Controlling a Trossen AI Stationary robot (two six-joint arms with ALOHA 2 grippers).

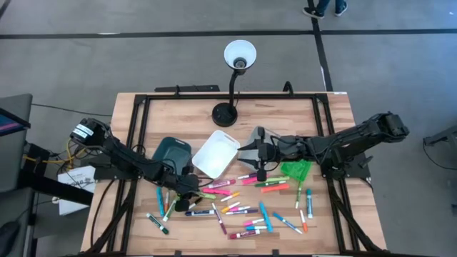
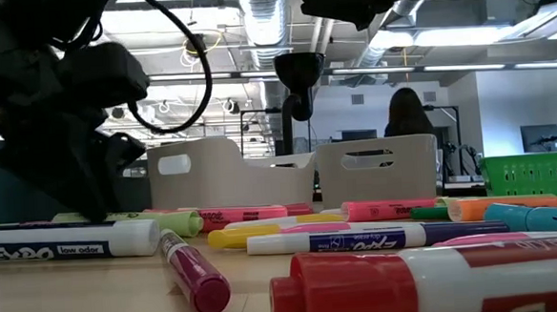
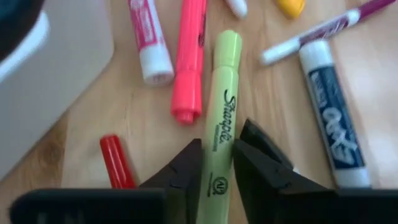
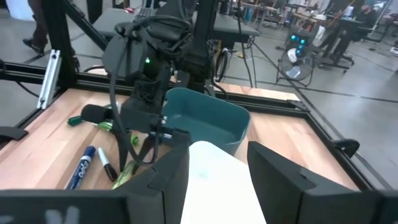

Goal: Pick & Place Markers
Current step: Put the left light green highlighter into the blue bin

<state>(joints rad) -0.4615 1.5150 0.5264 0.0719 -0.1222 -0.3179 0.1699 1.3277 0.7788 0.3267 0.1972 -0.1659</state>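
Many markers lie scattered on the near half of the wooden table. My left gripper is down among them at the left, shut on a yellow-green Sharpie marker that lies on the table beside a pink one. My right gripper hangs open, high above the table's middle and pointing left. The white bin shows between its fingers, with the teal bin beyond it. My left gripper pinches the yellow-green marker's barrel between its two fingers, near the end away from the cap. The fingers slant down from above and lie along the marker. The marker lies flat on the table. My right gripper does not touch the white bin.
A grey bin sits under my right arm and a green bin to its right. A desk lamp stands at the far middle. A blue Expo marker and a red cap lie close to my left fingers.
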